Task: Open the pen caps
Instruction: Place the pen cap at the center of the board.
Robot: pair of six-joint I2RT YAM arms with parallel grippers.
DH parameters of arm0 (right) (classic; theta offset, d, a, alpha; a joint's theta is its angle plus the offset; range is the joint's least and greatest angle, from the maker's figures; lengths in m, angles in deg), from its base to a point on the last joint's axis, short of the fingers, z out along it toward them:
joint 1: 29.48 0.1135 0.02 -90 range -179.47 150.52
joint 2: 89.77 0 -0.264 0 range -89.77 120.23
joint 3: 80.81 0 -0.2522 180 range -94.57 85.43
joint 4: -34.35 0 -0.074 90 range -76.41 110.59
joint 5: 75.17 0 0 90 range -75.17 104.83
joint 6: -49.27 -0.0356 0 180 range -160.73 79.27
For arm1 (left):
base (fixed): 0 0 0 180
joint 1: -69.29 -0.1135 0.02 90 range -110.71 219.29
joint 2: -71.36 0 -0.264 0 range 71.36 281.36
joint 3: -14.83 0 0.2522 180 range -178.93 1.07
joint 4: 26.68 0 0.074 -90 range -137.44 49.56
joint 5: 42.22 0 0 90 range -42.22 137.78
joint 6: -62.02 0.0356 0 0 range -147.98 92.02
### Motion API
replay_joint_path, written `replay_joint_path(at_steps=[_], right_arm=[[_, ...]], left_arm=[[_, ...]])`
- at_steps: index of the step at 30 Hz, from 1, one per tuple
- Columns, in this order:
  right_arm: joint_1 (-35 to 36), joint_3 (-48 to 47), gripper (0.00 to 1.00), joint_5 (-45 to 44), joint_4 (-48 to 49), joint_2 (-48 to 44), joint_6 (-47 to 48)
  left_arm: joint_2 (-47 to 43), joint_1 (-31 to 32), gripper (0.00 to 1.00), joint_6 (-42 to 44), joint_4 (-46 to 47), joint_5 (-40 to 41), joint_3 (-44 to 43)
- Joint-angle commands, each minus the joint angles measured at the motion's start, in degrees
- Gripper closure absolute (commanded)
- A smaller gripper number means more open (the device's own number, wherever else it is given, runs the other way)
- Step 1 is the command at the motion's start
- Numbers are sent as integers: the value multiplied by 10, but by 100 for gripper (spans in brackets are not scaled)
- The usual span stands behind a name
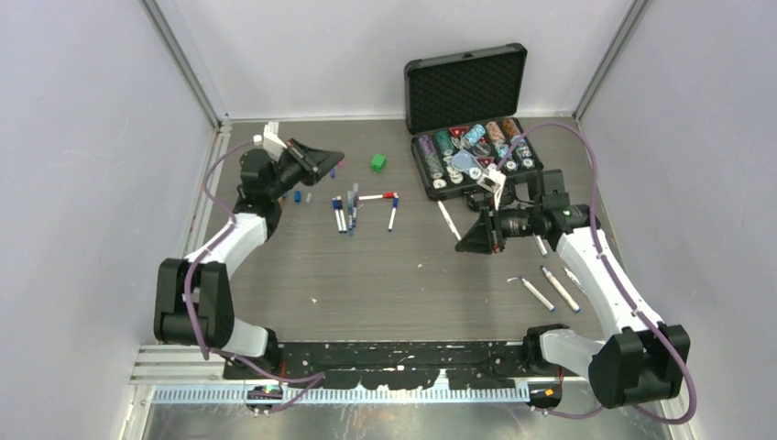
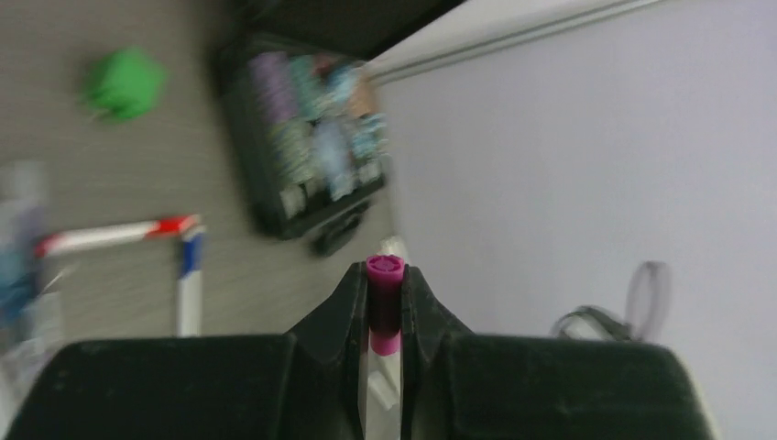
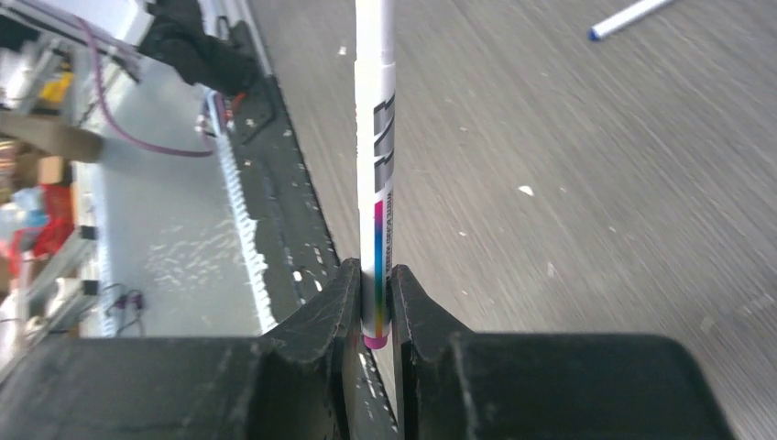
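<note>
The cap [image 2: 385, 275] is magenta. The pen [image 3: 377, 137] is white with grey blocks and a rainbow stripe. The cube [image 1: 377, 162] is green, the case [image 1: 465, 87] black, the table [image 1: 385, 275] dark grey wood-grain.

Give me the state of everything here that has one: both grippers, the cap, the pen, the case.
left gripper, shut on the purple cap
right gripper, shut on the white pen
purple cap, held alone, off any pen
white pen, gripped at one end, sticking out past the fingers
black case, lid open
</note>
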Motion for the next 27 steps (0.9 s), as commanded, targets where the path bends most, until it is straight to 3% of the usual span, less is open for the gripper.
replay_joint_path(at_steps=[1, 2, 4, 7, 10, 27], right_arm=[[-35, -21, 100, -50, -72, -39, 80], [-44, -21, 100, -47, -72, -44, 79], [-58, -19, 100, -37, -73, -52, 79], [-69, -17, 100, -26, -75, -55, 78], [-73, -16, 100, -28, -75, -56, 79], [-77, -16, 100, -37, -85, -50, 93]], left_arm=[[-34, -19, 100, 339, -606, -47, -98], [-26, -19, 100, 406, -704, -5, -135], [-6, -19, 100, 495, -815, 81, -190], [28, -19, 99, 553, -884, 161, -246], [81, -19, 99, 569, -928, 190, -294], [251, 21, 95, 569, -947, 272, -427]])
